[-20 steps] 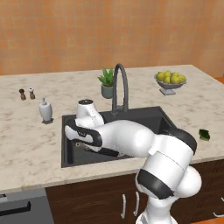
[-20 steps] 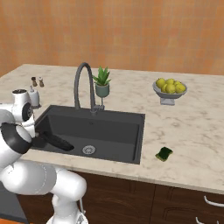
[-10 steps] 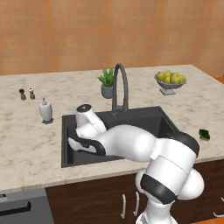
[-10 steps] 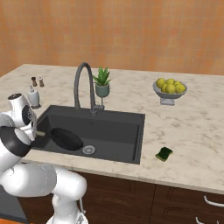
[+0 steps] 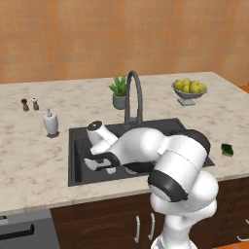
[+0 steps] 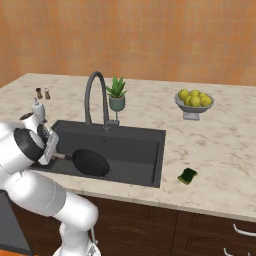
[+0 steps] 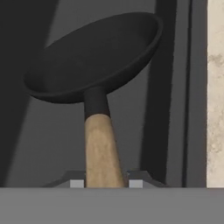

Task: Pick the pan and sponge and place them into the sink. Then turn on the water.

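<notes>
Left base view: the white arm bends low from the lower right and reaches across into the sink point(image 5: 74, 160), covering most of the basin. The gripper point(image 5: 99, 164) hangs at the end of the dark wrist over the basin's left part, pointing down toward the front wall. A dark curved edge just under the forearm is probably the pan point(image 5: 138, 168), but most of it is hidden by the arm and its handle cannot be made out here. The faucet point(image 5: 133, 97) rises behind the sink's back rim, and the sponge point(image 5: 227, 150) lies on the counter well to the right of the sink.

Right base view: the pan point(image 6: 91, 162) is inside the sink point(image 6: 150, 160), in its left front part. Its long axis runs roughly left to right: the bowl is toward the sink's middle and the handle points left to the gripper point(image 6: 54, 152) at the sink's left edge. The elbow is folded close in front of the sink. The sponge point(image 6: 188, 175) sits on the counter just right of the sink's front right corner.

Hand view: the wooden handle of the pan point(image 7: 94, 57) runs straight up from between the fingertips point(image 7: 77, 183), which close against it on both sides, so the claw grips the handle. The black bowl is tilted at the far end, over the sink's point(image 7: 52, 144) dark floor.
</notes>
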Motion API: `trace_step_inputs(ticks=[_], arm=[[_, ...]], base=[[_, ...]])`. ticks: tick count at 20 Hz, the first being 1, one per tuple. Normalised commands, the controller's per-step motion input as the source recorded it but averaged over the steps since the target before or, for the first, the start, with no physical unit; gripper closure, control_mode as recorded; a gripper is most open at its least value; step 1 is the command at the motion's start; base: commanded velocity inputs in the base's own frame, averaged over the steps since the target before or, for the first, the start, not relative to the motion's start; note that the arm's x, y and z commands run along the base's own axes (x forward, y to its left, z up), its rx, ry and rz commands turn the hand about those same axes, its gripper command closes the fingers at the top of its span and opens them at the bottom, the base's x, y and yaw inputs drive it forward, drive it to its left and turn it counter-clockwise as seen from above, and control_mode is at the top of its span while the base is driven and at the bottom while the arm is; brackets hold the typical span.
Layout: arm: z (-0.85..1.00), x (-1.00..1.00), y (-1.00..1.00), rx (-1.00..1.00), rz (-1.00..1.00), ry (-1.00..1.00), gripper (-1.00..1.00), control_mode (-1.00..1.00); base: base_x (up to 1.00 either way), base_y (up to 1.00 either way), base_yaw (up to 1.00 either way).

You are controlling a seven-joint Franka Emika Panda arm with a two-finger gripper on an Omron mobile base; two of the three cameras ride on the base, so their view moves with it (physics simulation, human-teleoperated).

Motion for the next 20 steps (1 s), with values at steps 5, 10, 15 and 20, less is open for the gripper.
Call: trace_step_inputs(ticks=[5, 10, 15, 20], arm=[[-0.43, 0.33, -0.20, -0.05, -0.25, 0.00, 1.00, -1.00], [-0.49, 0.13, -0.02, -0.01, -0.20, 0.00, 1.00, -1.00], [-0.48, 0.04, 0.02, 0.00, -0.14, 0.00, 1.00, -1.00], [-0.43, 0.11, 0.24, 0.00, -0.09, 0.00, 1.00, -1.00]], base=[[0.00, 0.00, 0.00], [0.00, 0.00, 0.00], [0.00, 0.00, 0.00], [0.00, 0.00, 0.00]])
